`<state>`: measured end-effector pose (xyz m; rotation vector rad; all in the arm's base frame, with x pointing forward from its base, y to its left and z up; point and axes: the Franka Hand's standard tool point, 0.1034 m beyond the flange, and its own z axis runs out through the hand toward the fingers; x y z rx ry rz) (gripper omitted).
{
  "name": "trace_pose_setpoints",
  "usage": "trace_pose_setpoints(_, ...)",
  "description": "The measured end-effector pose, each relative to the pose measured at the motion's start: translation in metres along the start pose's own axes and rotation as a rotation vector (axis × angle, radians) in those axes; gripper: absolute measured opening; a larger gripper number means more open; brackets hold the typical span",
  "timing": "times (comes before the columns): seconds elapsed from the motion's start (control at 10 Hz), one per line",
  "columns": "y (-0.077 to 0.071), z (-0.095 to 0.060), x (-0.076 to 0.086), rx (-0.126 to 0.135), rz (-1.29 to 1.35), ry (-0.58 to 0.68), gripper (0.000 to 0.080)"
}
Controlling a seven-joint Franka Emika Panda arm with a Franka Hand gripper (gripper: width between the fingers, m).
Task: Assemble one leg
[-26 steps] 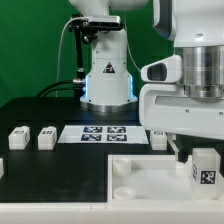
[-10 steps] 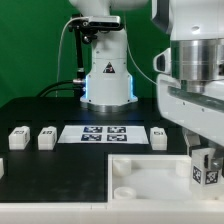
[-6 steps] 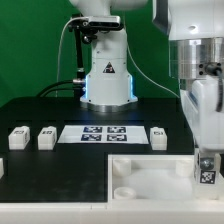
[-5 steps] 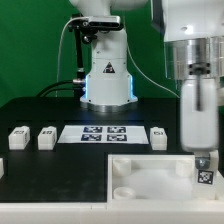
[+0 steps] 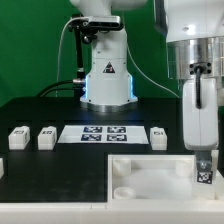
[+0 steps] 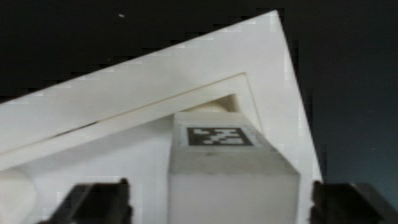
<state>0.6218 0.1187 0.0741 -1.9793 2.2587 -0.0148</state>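
Observation:
The leg point(image 5: 203, 171), a small white block with a tag, stands upright at the near right corner of the large white panel point(image 5: 150, 181). My gripper point(image 5: 204, 157) is right above it and seen edge-on. In the wrist view the leg point(image 6: 228, 165) stands between the two dark fingers point(image 6: 98, 203), at the panel's point(image 6: 107, 130) corner by a socket. A thin gap shows on each side of the leg, so the gripper point(image 6: 221, 202) is open around it.
Two more leg blocks point(image 5: 18, 136) point(image 5: 45, 137) lie at the exterior view's left, one point(image 5: 158, 136) right of the marker board point(image 5: 104, 133), and one at the left edge point(image 5: 2, 166). The arm's base point(image 5: 107, 75) stands behind.
The gripper has turned about a quarter turn around the upright leg and risen a little. In the last half second almost nothing moved.

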Motion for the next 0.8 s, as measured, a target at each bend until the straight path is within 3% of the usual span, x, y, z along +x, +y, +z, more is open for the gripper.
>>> trace_pose_setpoints(0.1,-0.001,0.002,-0.003,-0.002,-0.146,0.001,0.0608)
trace_pose_setpoints(0.2,-0.002,0.002,-0.001,-0.001,-0.236,0.002,0.0638)
trace_pose_setpoints(0.5,-0.002,-0.001,-0.002,0.003,-0.300,-0.004,0.0647)
trace_pose_setpoints(0.8,-0.004,-0.023,-0.011,0.028,-0.310,-0.026,0.0649)
